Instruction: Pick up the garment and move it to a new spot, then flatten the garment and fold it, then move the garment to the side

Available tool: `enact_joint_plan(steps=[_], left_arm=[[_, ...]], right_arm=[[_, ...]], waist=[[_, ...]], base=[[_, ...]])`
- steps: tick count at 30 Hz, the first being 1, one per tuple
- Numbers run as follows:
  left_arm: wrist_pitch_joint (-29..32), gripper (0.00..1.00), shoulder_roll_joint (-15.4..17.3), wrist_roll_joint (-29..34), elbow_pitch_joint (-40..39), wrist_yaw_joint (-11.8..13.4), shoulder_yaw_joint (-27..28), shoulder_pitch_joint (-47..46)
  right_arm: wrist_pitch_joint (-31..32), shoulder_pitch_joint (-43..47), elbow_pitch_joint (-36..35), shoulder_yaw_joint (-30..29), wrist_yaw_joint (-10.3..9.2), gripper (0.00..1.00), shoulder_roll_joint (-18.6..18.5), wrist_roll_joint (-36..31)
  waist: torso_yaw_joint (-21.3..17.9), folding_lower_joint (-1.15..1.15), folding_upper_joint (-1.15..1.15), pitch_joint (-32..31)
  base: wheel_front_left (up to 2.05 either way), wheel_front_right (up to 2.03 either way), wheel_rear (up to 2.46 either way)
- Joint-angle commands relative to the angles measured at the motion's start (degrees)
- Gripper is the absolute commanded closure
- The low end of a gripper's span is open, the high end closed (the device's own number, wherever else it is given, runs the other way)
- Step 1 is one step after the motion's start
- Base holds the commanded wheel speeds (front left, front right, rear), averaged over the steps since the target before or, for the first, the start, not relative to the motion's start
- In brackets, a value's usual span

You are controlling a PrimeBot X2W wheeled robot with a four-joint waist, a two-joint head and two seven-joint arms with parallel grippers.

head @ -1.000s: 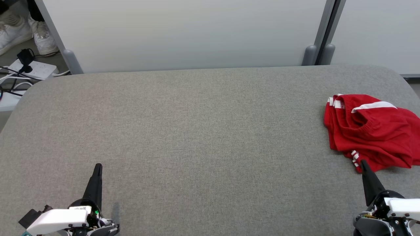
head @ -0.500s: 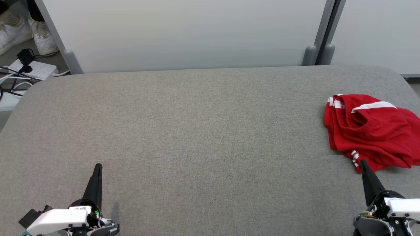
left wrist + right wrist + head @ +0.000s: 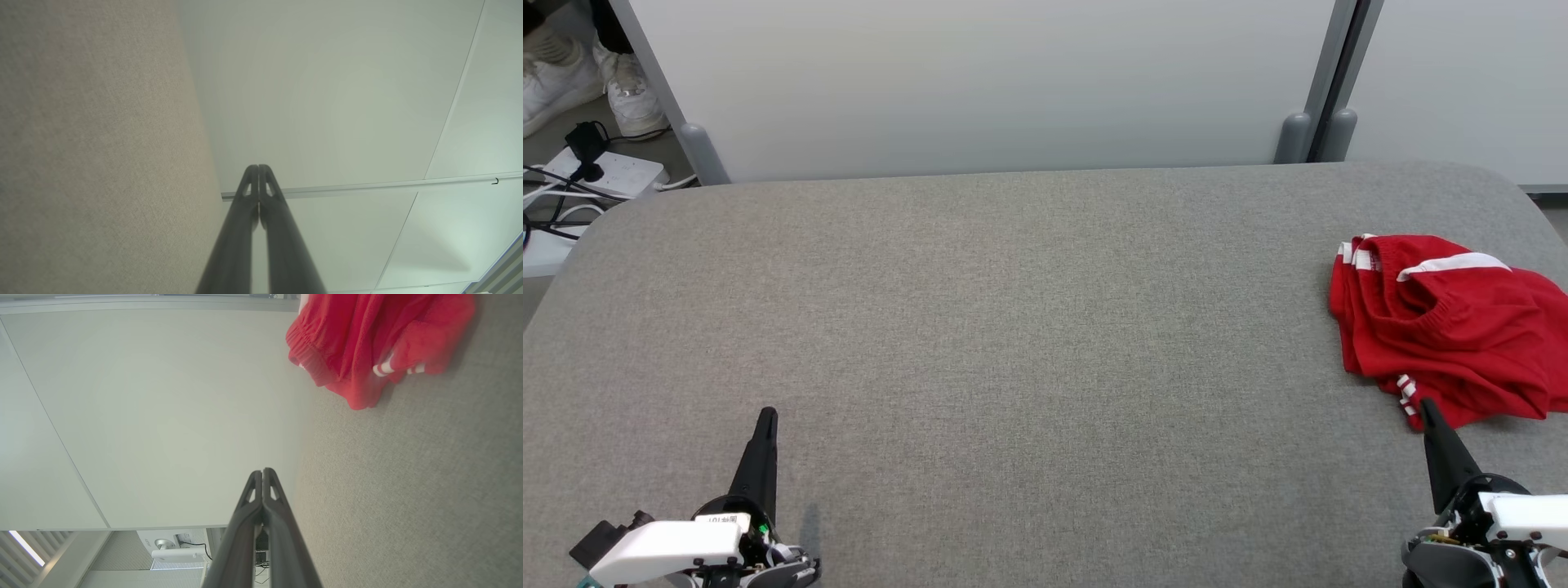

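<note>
Low and forward-pointing, left pincer and right pincer both pressed together, empty, right tip near the garment.

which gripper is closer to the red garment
Right. The right gripper sits at the red garment's near edge; the left gripper is far across the table.

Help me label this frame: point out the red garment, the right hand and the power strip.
red garment (image 3: 1462,335): head view, middle of the crumpled cloth.
right hand (image 3: 1427,406): head view, tips of its shut fingers.
power strip (image 3: 614,173): head view, its white top face.
</note>
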Motion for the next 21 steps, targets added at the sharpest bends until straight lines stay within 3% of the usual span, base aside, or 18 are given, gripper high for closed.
enact_joint_plan(steps=[1,21], left_arm=[[0.36,1.0,0.5,-0.28,-1.52,-0.25,1.89,-3.27],[0.36,1.0,0.5,-0.28,-1.52,-0.25,1.89,-3.26]], right_arm=[[0.42,-1.5,-1.72,0.89,0.25,1.0,-0.85,0.67],[0.42,-1.5,-1.72,0.89,0.25,1.0,-0.85,0.67]], waist=[[0.0,0.0,0.0,0.0],[0.0,0.0,0.0,0.0]], base=[[0.0,0.0,0.0],[0.0,0.0,0.0]])
